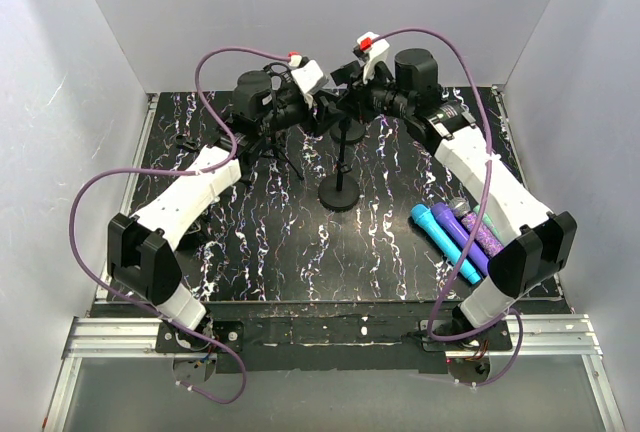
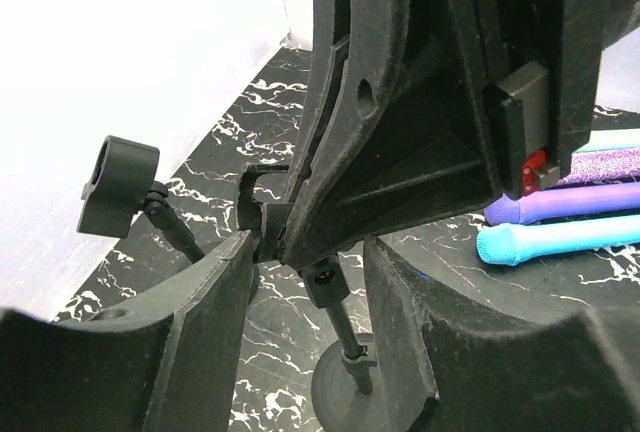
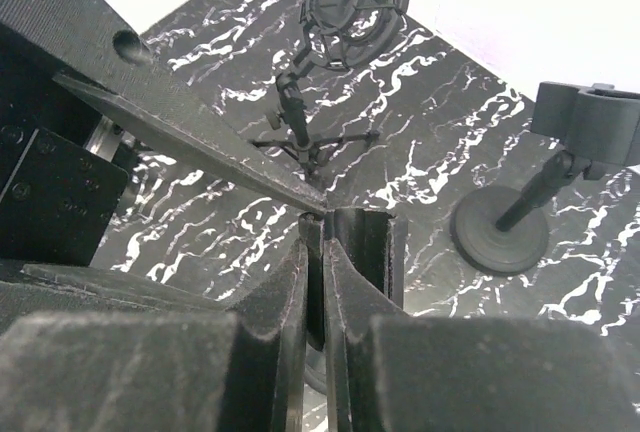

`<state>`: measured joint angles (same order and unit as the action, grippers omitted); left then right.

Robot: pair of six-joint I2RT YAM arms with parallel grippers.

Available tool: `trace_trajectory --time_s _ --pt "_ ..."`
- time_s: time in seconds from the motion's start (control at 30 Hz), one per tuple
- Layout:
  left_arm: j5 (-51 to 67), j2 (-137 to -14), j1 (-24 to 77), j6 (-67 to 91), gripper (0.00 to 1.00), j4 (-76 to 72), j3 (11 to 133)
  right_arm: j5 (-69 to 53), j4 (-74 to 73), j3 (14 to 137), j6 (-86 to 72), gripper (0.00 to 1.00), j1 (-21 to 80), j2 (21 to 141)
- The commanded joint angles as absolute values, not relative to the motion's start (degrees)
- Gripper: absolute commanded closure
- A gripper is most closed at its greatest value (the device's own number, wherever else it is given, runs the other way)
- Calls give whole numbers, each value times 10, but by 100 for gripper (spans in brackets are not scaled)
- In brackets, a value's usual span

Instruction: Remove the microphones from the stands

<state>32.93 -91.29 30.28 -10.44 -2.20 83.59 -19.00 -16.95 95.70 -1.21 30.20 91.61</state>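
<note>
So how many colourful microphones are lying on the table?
4, side by side by the right arm: a cyan one, a purple one, a glittery purple one, a mint green one. The arm may hide more.

- From the top camera we've got bright, even light coming from overhead, and the white walls (image 1: pixel 100 42) glow with almost no detail.
- Shadows stay soft here, with only a faint darker patch on the black marbled tabletop (image 1: pixel 290 242) beneath the arms.
- Over to the left wrist view, where the wall behind is blown out to plain white. The left gripper's fingers (image 2: pixel 150 352), right at the lens, look soft and grainy.
- Right wrist view now, and the right gripper's fingers (image 3: pixel 250 352) fill the bottom as a blurred dark mass. The round stand base (image 3: pixel 500 232) farther off looks clearly sharper, and the upper right corner burns out white.
</note>
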Motion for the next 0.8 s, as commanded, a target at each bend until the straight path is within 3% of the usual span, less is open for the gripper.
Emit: trace_trajectory --time_s 0.0,0.33,0.77 --pt "338 -894 320 -95 55 -35 820 -181 -261 997 50 99 356 931" --pt "347 -894 320 -73 55 -49 794 -156 -330 1005 126 99 390 954" --pt "338 -904 318 -75 53 -53 751 -154 -287 926 113 99 388 967"
